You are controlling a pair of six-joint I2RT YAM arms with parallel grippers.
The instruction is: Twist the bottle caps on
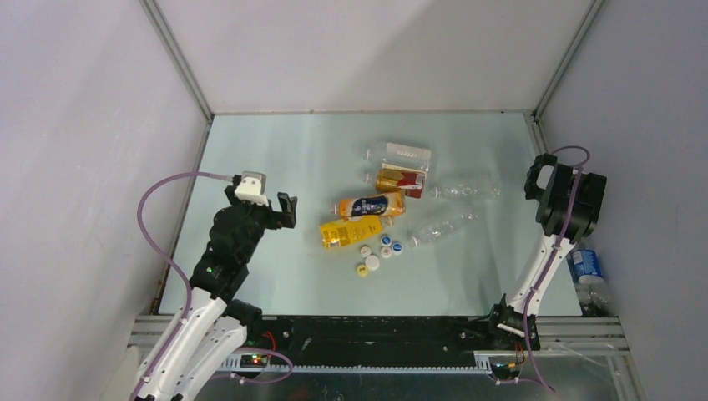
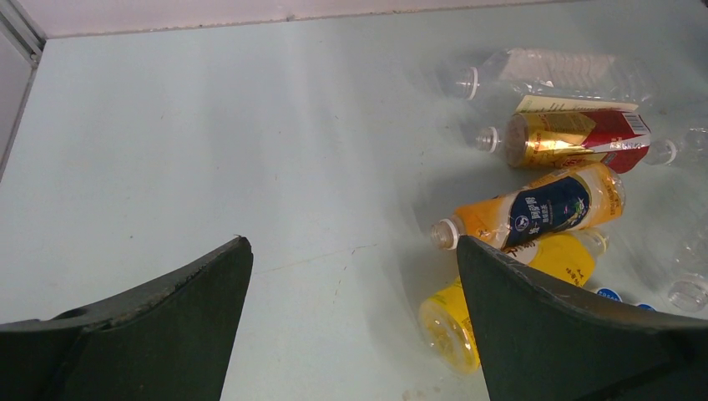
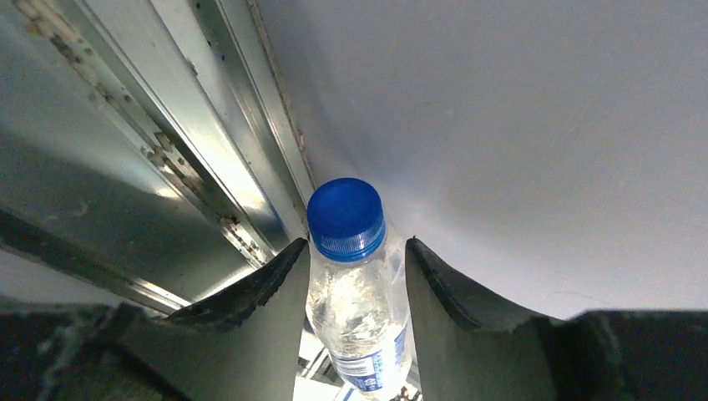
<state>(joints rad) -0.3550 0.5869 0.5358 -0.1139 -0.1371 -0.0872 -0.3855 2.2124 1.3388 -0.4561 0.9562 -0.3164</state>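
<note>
Your left gripper hangs, jaws wide apart. Uncapped bottles lie mid-frame on the desk, right of it, most necks pointing toward it; loose caps sit just below. Right gripper straddles a capped bottle at the right edge; whether it grips cannot be told.

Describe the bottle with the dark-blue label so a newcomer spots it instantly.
On the pale green table, look to the middle. The orange bottle lies between the gold-and-red bottle behind it and the yellow bottle in front. Only it carries a dark-blue label.
</note>
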